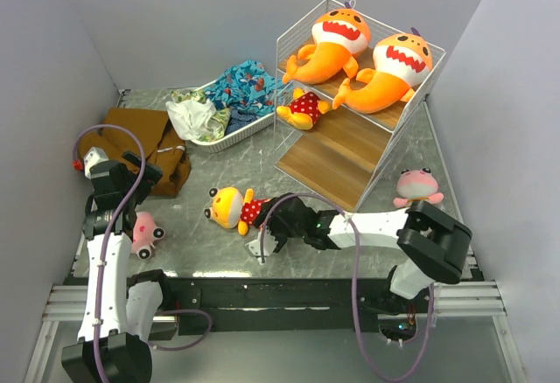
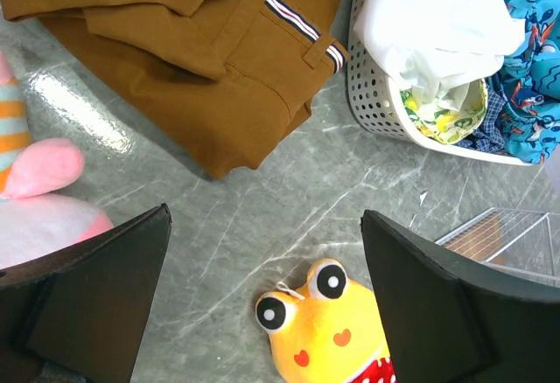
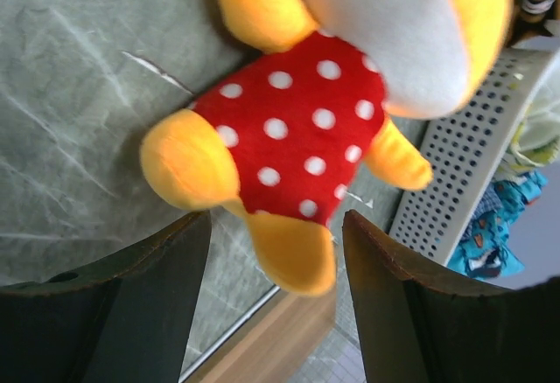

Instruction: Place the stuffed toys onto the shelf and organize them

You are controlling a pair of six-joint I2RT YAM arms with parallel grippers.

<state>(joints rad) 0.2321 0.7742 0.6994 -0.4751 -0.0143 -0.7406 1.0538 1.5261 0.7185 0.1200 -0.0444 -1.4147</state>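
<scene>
The white wire shelf (image 1: pixel 337 156) lies at the back right. Two orange shark plushes (image 1: pixel 337 42) (image 1: pixel 394 68) and a yellow doll in a red polka-dot dress (image 1: pixel 302 107) rest on it. A second doll (image 1: pixel 234 206) lies on the table. My right gripper (image 1: pixel 269 226) is open at its legs; in the right wrist view the doll (image 3: pixel 289 129) has one leg between my open gripper's (image 3: pixel 276 221) fingers. My left gripper (image 1: pixel 140 177) is open and empty, and its wrist view shows the doll's head (image 2: pixel 319 330) ahead. One pink plush (image 1: pixel 146 233) lies by the left arm, another (image 1: pixel 417 186) right of the shelf.
A brown cloth (image 1: pixel 144 138) lies at the back left, also in the left wrist view (image 2: pixel 175 51). A low white basket (image 1: pixel 236 134) of patterned clothes stands beside the shelf. Grey walls close in on both sides.
</scene>
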